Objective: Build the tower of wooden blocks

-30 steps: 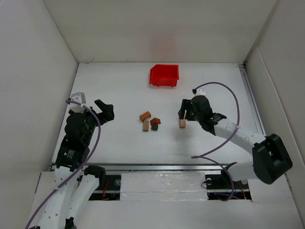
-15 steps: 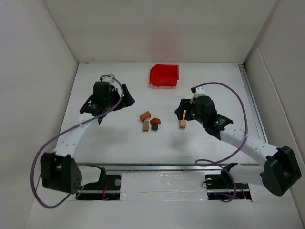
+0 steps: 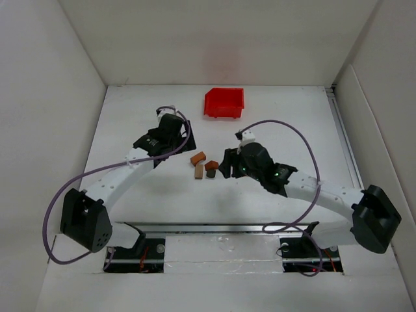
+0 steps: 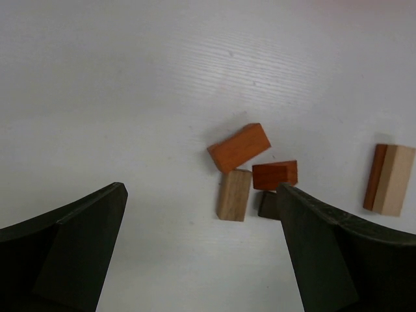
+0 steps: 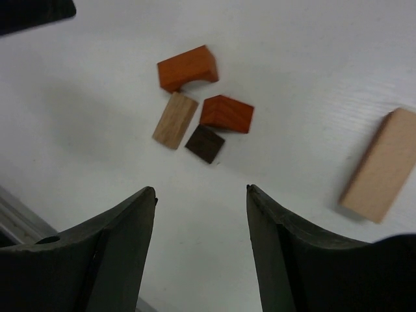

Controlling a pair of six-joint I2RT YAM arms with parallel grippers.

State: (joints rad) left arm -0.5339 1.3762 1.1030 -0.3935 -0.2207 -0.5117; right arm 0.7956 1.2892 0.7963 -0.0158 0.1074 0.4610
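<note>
Both arms have closed in on the wood blocks (image 3: 203, 165), unstacked at mid-table (image 3: 162, 201); left fingers (image 4: 78, 247) spread wide, right fingers (image 5: 110, 260) partly spread, both empty; stacking not begun.

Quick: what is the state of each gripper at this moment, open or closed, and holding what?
Left gripper: open, holding nothing.
Right gripper: open, holding nothing.

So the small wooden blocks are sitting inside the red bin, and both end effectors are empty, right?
No. The wooden blocks lie on the table, nearer the arms than the red bin, not inside it; the top external view shows this. The left end effector and right end effector are indeed empty.
</note>
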